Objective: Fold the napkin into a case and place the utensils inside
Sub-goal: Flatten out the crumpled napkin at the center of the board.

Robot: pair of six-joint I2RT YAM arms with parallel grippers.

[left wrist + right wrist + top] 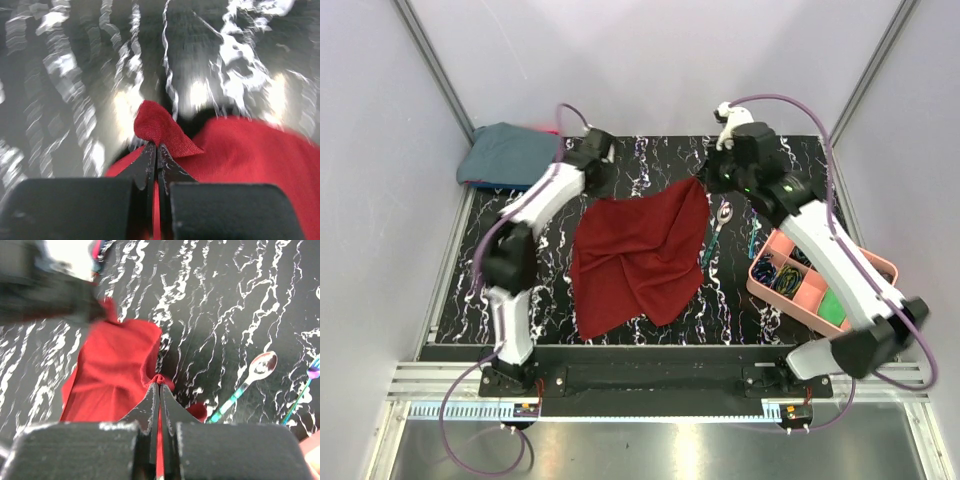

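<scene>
The dark red napkin point(638, 255) lies rumpled and unfolded in the middle of the black marbled table. My left gripper point(597, 178) is shut on its far left corner point(160, 127). My right gripper point(708, 180) is shut on its far right corner point(159, 378) and holds it high above the table. The spoon point(719, 222) with silver bowl and green handle lies just right of the napkin, also in the right wrist view point(245, 381). A teal-handled fork point(753, 238) lies beside it, next to the pink tray.
A pink compartment tray point(876, 265) with coiled cables and a green piece stands at the right. A blue-grey cloth bundle point(508, 153) lies at the far left corner. White walls enclose the table on three sides.
</scene>
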